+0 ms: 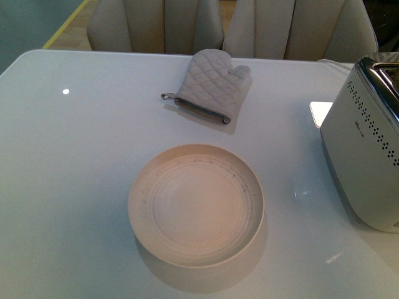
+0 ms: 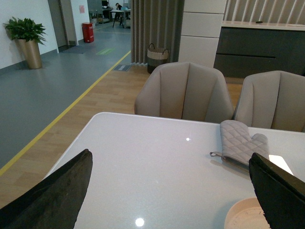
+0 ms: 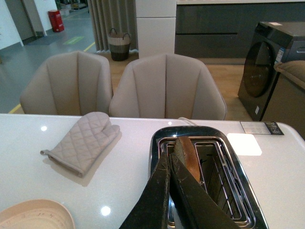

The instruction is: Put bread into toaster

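In the right wrist view my right gripper [image 3: 170, 157] is shut and empty. The bread shows edge-on with its golden-brown crust up, and is tilted in the near slot of the toaster [image 3: 190, 131]. I cannot tell how far it is inside the slot. The toaster's shiny slotted top lies straight below the gripper. In the front view the toaster [image 1: 365, 156] stands at the table's right edge, and neither gripper shows there. In the left wrist view my left gripper [image 2: 167, 200] is open and empty above the table.
A round cream plate [image 1: 196, 258] sits mid-table and is bare. A quilted grey oven mitt [image 1: 212, 84] lies behind it. Both also show in the wrist views: the mitt [image 3: 83, 140] [image 2: 238, 143] and the plate [image 3: 33, 214] [image 2: 240, 217]. Beige chairs [image 1: 162, 25] stand past the far edge.
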